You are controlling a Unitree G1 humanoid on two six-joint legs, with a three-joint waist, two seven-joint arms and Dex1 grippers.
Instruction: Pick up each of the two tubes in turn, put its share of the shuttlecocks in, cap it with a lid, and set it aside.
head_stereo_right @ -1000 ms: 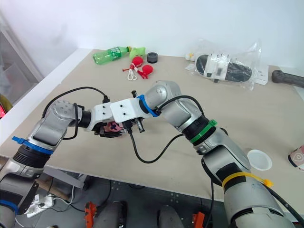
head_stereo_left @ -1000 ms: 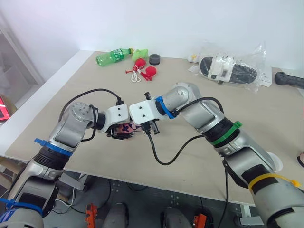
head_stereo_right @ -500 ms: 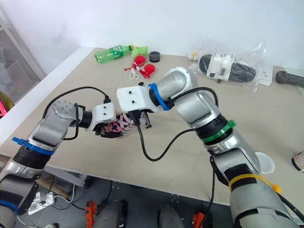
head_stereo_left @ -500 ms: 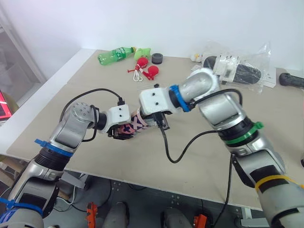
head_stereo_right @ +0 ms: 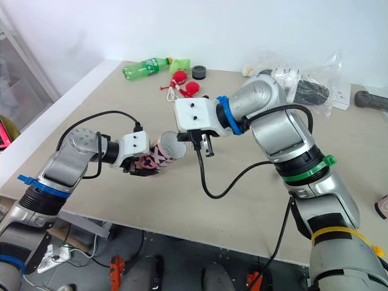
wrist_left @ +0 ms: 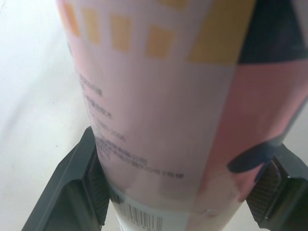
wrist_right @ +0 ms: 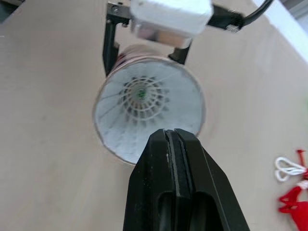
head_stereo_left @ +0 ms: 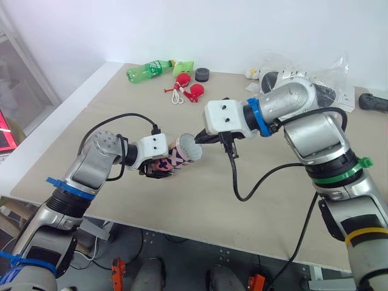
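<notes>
**A:** Grippers first: what is the left gripper [wrist_left: 185,187] doing?

**B:** I see it clamped on the tube [head_stereo_left: 177,159], one black finger on each side of the pink patterned wall, near the barcode end. The tube is tilted over the table [head_stereo_left: 109,103], with its open mouth raised and turned toward the right arm. I can't tell whether it touches the surface.

**A:** And the right gripper [wrist_right: 172,137]?

**B:** Its two fingers are pressed flat together with nothing between them. The tip sits just beside the tube's mouth, right at the rim. I can't tell whether it makes contact.

**A:** Anything inside the tube?

**B:** Yes. My right wrist camera looks straight down the tube, and I see a white shuttlecock [wrist_right: 140,96] seated deep inside. Its feathers flare out toward the mouth, and there's a green dot at the centre.

**A:** What else is around?

**B:** Most other things are well apart from the tube, on its far side from me. There's a green bottle [head_stereo_left: 148,68] lying down, some red trinkets [head_stereo_left: 189,91] with a white cord, and a black roll [head_stereo_left: 202,74]. Beyond the tube on the right arm's side there's a clear plastic bag [head_stereo_right: 315,85].
</notes>
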